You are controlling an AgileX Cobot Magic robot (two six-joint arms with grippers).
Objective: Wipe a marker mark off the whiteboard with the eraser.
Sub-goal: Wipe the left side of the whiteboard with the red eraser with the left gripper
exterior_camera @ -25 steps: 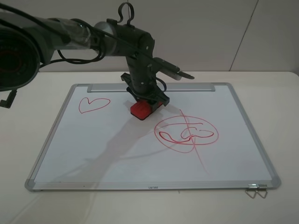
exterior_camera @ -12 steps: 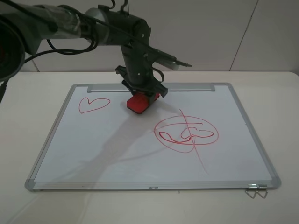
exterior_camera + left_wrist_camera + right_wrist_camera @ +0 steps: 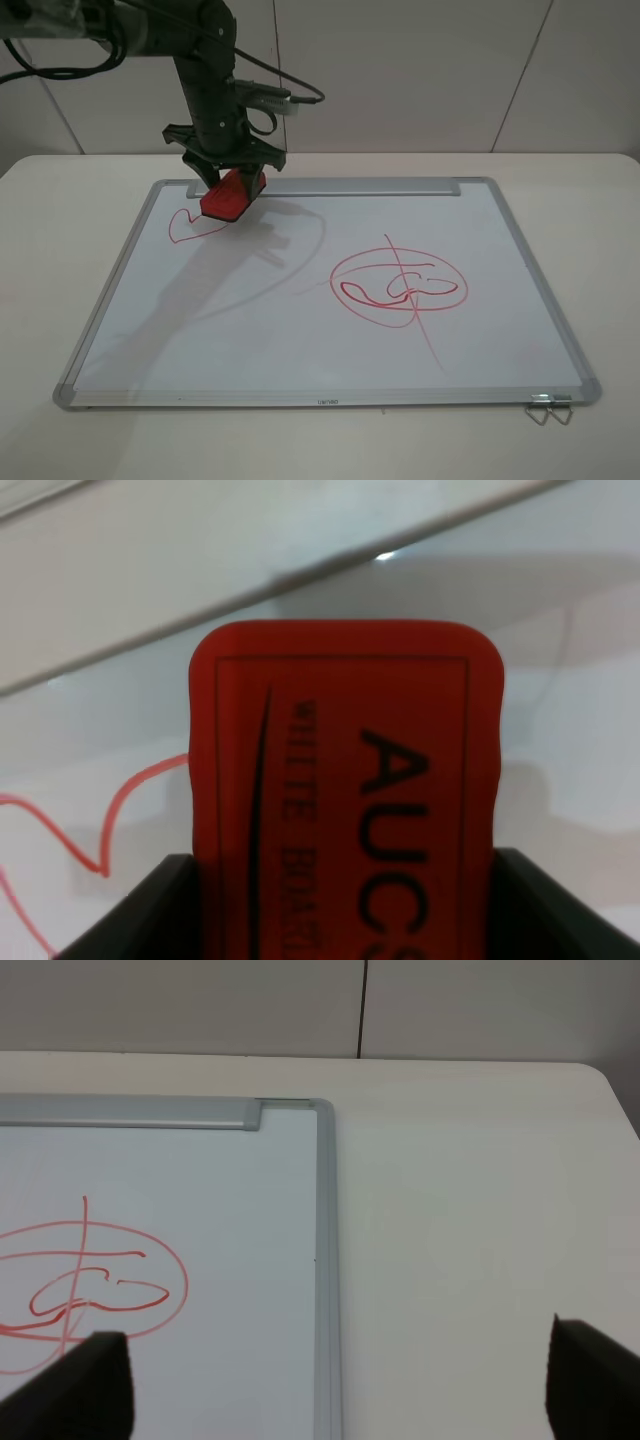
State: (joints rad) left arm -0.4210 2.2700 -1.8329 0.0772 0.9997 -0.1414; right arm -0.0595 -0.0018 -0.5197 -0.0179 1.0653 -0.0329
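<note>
Where your left gripper (image 3: 232, 182) hangs near the whiteboard's (image 3: 300, 340) far left corner, note: fingers clamped on the eraser (image 3: 228, 196), tilted, over the right lobe of the marker mark (image 3: 183, 227); board contact unclear. Your right gripper (image 3: 340, 1390): fingers spread wide, holding nothing, near the board's right frame. Circled scribble (image 3: 400, 285): mid-board.

Left wrist view: eraser (image 3: 345, 790) top face has dark lettering running lengthwise. The large line reads "AUC", then a partly cut letter, probably "S". The smaller, thinner line beside it reads "WHITE BOAR", with the rest running out of the picture. High view: there is a tiny dark print at the middle of the whiteboard (image 3: 328, 401) near frame edge, too small to read. Eraser lettering isn't legible from there. Right wrist view: no text.
</note>
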